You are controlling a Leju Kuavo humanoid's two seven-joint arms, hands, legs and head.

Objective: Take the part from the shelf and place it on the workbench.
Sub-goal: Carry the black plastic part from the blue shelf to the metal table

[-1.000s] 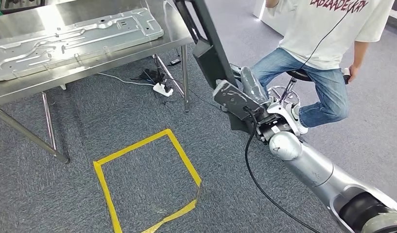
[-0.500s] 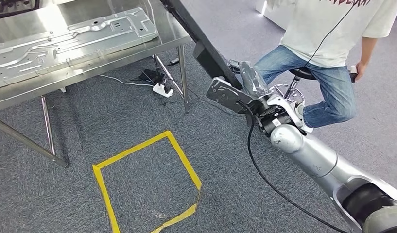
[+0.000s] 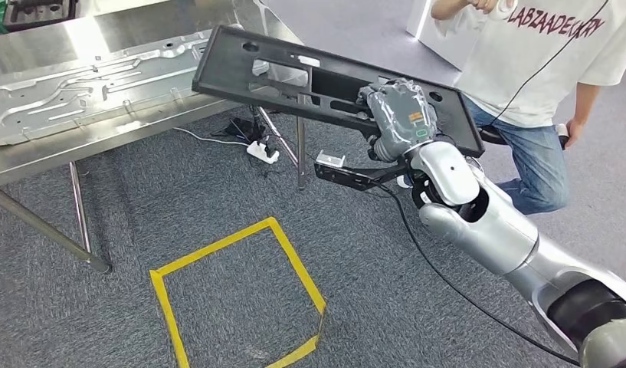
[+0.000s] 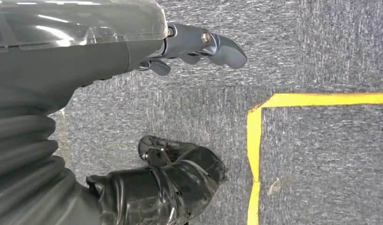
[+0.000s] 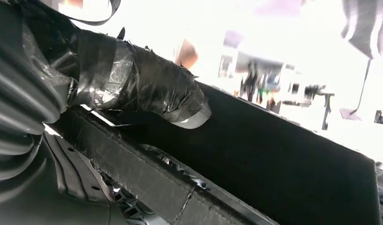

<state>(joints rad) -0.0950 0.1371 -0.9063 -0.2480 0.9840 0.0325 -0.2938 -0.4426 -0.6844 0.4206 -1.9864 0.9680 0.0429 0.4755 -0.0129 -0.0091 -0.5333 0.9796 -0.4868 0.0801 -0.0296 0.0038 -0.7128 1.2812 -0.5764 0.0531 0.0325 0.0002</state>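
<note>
The right hand is clamped on the black plastic panel, its taped fingers wrapped over the panel's long edge near one end. Gripping at that end leaves most of the panel's length cantilevered toward the bench, which looks deliberate: the free end is already over the bench corner while the arm stays clear of the steel top. The panel is held nearly flat, face up, tilted slightly, so it can probably be lowered onto the surface without flipping.

On the bench, just beyond the panel's free end, lies a stamped sheet-metal plate; the panel will need to land beside or on it, and I judge a scrape between them the main risk.

The left hand hangs beside the robot over the grey carpet, fingers loosely apart and holding nothing, near the yellow tape square marked on the floor below the bench. A seated person is on the far side of the panel from the bench.
</note>
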